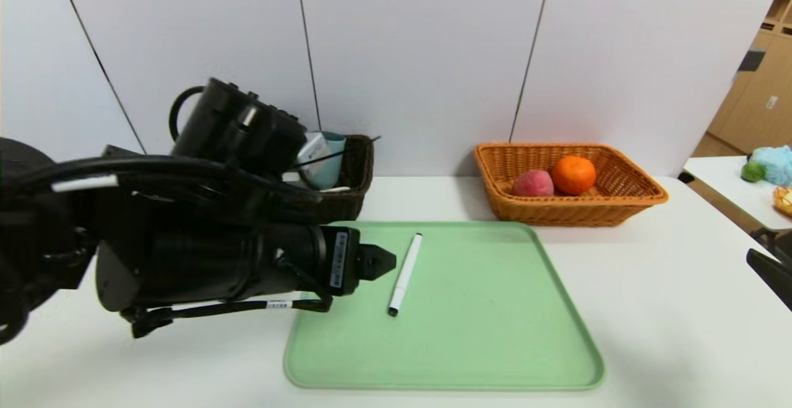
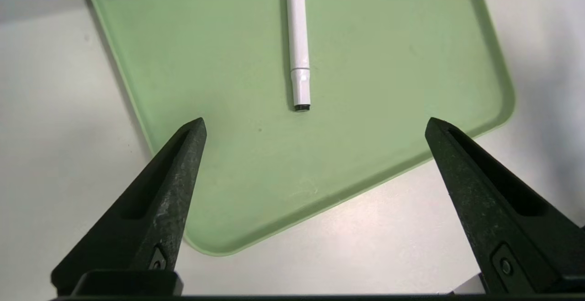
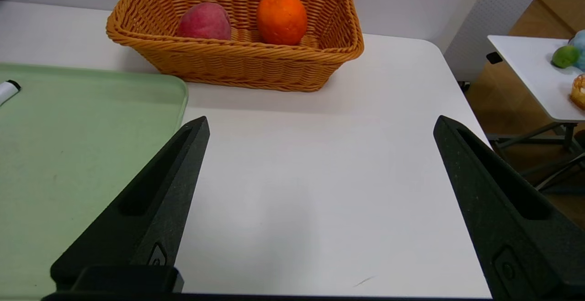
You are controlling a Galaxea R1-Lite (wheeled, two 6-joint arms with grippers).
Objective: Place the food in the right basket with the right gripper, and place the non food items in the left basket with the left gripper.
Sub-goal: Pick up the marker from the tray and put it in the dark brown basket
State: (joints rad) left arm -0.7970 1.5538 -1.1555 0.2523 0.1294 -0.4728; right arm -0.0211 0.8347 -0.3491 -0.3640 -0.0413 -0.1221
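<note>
White table; left gripper (image 2: pixel 315 125) spread above marker (image 2: pixel 298 45) mid-tray (image 2: pixel 411 123).

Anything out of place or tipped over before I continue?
Nothing stands out. The marker lies flat on the green tray, still unsorted. The open left gripper is over the tray near it. The peach and orange sit in the right basket.

White marker (image 1: pixel 405 273) lies on tray; orange (image 1: pixel 573 174), peach (image 1: pixel 532 183) in tan basket (image 1: pixel 625 200).
</note>
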